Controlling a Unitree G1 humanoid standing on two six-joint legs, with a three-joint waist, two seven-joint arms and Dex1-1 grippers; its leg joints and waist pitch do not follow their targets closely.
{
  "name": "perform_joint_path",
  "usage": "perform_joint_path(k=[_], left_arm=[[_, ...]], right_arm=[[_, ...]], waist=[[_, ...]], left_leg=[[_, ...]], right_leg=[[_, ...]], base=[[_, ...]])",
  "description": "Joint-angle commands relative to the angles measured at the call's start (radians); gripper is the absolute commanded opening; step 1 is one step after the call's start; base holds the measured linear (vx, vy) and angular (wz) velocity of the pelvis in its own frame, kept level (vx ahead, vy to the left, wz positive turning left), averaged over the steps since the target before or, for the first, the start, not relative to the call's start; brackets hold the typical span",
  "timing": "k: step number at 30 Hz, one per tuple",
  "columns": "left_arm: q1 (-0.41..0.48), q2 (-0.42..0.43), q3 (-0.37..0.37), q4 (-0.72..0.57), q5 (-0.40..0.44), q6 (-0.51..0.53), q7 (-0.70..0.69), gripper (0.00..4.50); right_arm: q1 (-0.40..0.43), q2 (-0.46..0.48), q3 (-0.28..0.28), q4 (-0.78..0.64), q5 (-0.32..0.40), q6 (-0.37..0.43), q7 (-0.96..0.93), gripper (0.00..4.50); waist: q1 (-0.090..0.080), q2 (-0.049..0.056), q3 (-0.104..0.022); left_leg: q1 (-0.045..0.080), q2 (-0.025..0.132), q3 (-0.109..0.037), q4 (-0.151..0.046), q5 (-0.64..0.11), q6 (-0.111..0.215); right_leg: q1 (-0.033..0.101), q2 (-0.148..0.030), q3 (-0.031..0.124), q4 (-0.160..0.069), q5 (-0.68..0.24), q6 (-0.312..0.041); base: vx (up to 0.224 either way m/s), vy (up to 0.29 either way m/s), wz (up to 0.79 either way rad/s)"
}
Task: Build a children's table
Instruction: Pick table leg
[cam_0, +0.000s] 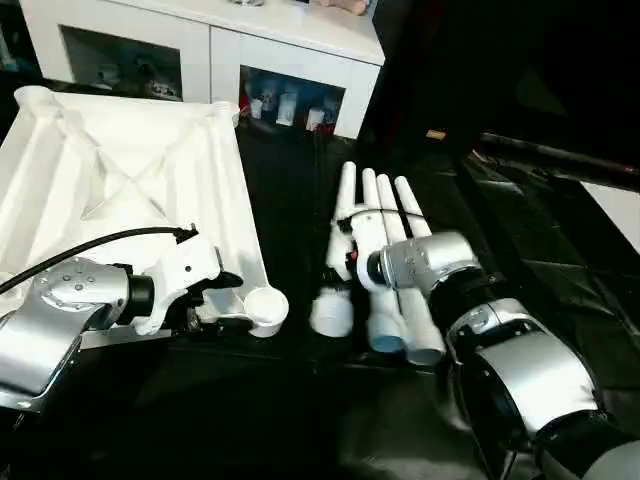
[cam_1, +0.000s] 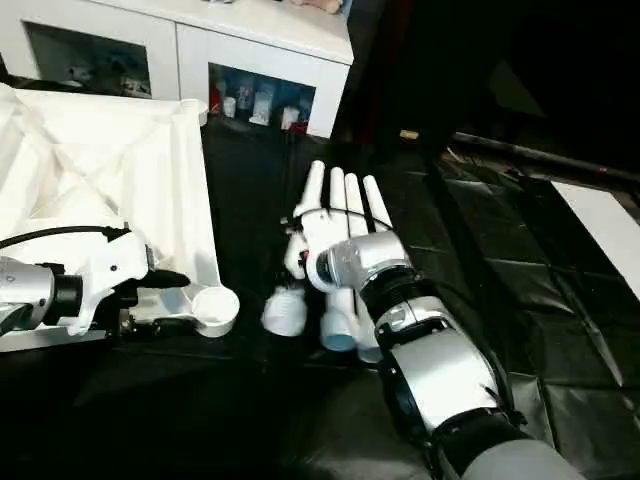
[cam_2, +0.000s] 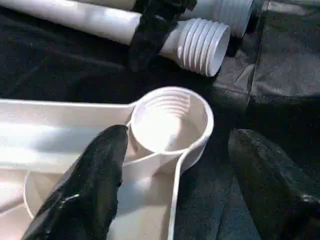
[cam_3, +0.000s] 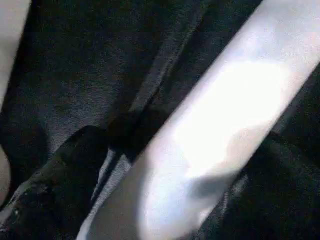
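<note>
Glass-doored white cabinet (cam_0: 205, 45) is standing behind the work table, small items (too blurred to name) sitting on its shelves. White plastic ribbed tabletop (cam_0: 120, 170) is lying underside up on the black cover (cam_0: 300, 200), its round threaded corner socket (cam_0: 265, 308) nearest the left gripper (cam_0: 215, 300), whose black fingers are standing spread, one over the rim. Four white tapered tube legs (cam_0: 385, 215) are lying together beside it; the right gripper (cam_3: 165, 165) is straddling one leg, fingers wide apart.

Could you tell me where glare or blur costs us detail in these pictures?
Right wrist view: the leg is blurred, with a washed-out white patch. Left eye view: the table top is overexposed, ribs faint. Left wrist view: sharp on the threaded socket.
</note>
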Motion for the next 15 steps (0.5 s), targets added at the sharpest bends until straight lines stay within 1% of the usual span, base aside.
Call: perform_joint_path(k=[1,2,3,4,5,6,7,8,9,10,11,12,13,14,15], left_arm=[[-0.017,-0.009,-0.017,-0.029,-0.001,0.004,0.0,3.92],[-0.018,-0.01,-0.017,-0.031,-0.003,0.006,0.0,3.99],[-0.019,-0.01,-0.017,-0.033,-0.004,0.006,-0.001,4.13],[-0.02,-0.011,-0.017,-0.035,-0.008,0.008,-0.002,4.13],[-0.022,-0.011,-0.016,-0.036,-0.011,0.008,-0.003,4.31],[-0.026,-0.01,-0.016,-0.036,-0.013,0.01,-0.006,4.32],[-0.031,-0.01,-0.016,-0.035,-0.018,0.011,-0.01,4.35],[-0.033,-0.01,-0.015,-0.035,-0.02,0.012,-0.012,4.43],[-0.034,-0.01,-0.015,-0.035,-0.021,0.013,-0.013,4.5],[-0.038,-0.011,-0.013,-0.034,-0.028,0.017,-0.019,4.5],[-0.039,-0.012,-0.012,-0.034,-0.031,0.018,-0.02,4.5],[-0.042,-0.014,-0.01,-0.035,-0.037,0.02,-0.024,4.5],[-0.042,-0.014,-0.01,-0.035,-0.037,0.02,-0.024,4.5],[-0.043,-0.017,-0.006,-0.033,-0.04,0.014,-0.023,4.5],[-0.042,-0.018,-0.004,-0.032,-0.041,0.011,-0.022,4.5]], right_arm=[[-0.009,-0.011,-0.034,0.048,-0.006,-0.01,-0.018,4.14],[-0.017,-0.01,-0.051,0.075,-0.002,-0.018,-0.027,4.14],[-0.02,-0.011,-0.054,0.083,-0.001,-0.021,-0.028,4.02],[-0.023,-0.011,-0.055,0.091,-0.002,-0.024,-0.03,4.02],[-0.026,-0.011,-0.057,0.1,-0.004,-0.03,-0.03,3.73],[-0.03,-0.012,-0.063,0.108,-0.003,-0.033,-0.031,3.69],[-0.035,-0.013,-0.071,0.118,-0.001,-0.037,-0.032,3.65],[-0.037,-0.013,-0.075,0.121,0.0,-0.039,-0.033,3.65],[-0.038,-0.013,-0.077,0.123,0.0,-0.04,-0.034,3.3],[-0.041,-0.013,-0.091,0.132,0.001,-0.046,-0.039,3.3],[-0.041,-0.013,-0.097,0.134,0.002,-0.047,-0.042,3.22],[-0.042,-0.014,-0.112,0.139,0.007,-0.05,-0.05,3.13],[-0.042,-0.014,-0.114,0.14,0.007,-0.051,-0.051,2.99],[-0.044,-0.014,-0.128,0.147,0.01,-0.06,-0.059,2.88],[-0.044,-0.014,-0.132,0.149,0.011,-0.063,-0.061,2.88]], waist=[[-0.006,0.045,-0.06],[-0.006,0.048,-0.061],[-0.006,0.046,-0.061],[-0.006,0.046,-0.061],[-0.006,0.051,-0.06],[-0.005,0.053,-0.06],[-0.004,0.06,-0.061],[-0.006,0.057,-0.061],[-0.006,0.058,-0.061],[-0.005,0.058,-0.062],[-0.005,0.06,-0.061],[-0.004,0.068,-0.063],[-0.005,0.062,-0.063],[-0.003,0.075,-0.064],[-0.004,0.069,-0.064]], left_leg=[[0.026,0.04,-0.004,-0.073,-0.133,-0.102],[0.027,0.04,-0.004,-0.072,-0.137,-0.104],[0.027,0.04,-0.004,-0.072,-0.141,-0.105],[0.027,0.04,-0.004,-0.072,-0.145,-0.104],[0.027,0.04,-0.004,-0.073,-0.156,-0.106],[0.028,0.041,-0.004,-0.073,-0.154,-0.107],[0.028,0.04,-0.005,-0.073,-0.155,-0.11],[0.029,0.04,-0.004,-0.073,-0.155,-0.111],[0.028,0.04,-0.004,-0.073,-0.159,-0.113],[0.028,0.04,-0.004,-0.072,-0.156,-0.113],[0.027,0.04,-0.004,-0.073,-0.15,-0.115],[0.027,0.04,-0.005,-0.072,-0.145,-0.119],[0.025,0.04,-0.005,-0.072,-0.141,-0.119],[0.026,0.039,-0.006,-0.072,-0.143,-0.121],[0.026,0.04,-0.005,-0.072,-0.144,-0.119]], right_leg=[[0.026,-0.068,0.033,-0.056,0.007,-0.164],[0.026,-0.068,0.033,-0.056,0.003,-0.165],[0.025,-0.068,0.033,-0.056,0.0,-0.165],[0.025,-0.068,0.033,-0.056,-0.004,-0.166],[0.024,-0.068,0.033,-0.058,-0.012,-0.167],[0.024,-0.068,0.032,-0.056,-0.006,-0.168],[0.024,-0.067,0.031,-0.055,0.002,-0.169],[0.024,-0.067,0.031,-0.055,0.006,-0.17],[0.024,-0.066,0.03,-0.055,0.008,-0.174],[0.025,-0.067,0.029,-0.054,0.012,-0.175],[0.026,-0.067,0.029,-0.054,0.023,-0.177],[0.028,-0.067,0.028,-0.051,0.039,-0.179],[0.03,-0.067,0.027,-0.052,0.047,-0.181],[0.031,-0.068,0.027,-0.049,0.053,-0.182],[0.031,-0.067,0.026,-0.051,0.06,-0.185]], base=[[0.0,0.0,0.0],[0.0,0.0,0.0],[0.0,0.0,0.0],[0.0,0.0,0.0],[0.0,0.0,0.0],[0.0,0.0,0.0],[0.0,0.0,0.0],[0.0,0.0,0.0],[0.0,0.0,0.0],[0.0,0.0,0.0],[0.0,0.0,0.0],[0.0,0.0,0.0],[0.0,0.0,0.0],[0.0,0.0,0.0],[0.0,0.0,0.0]])
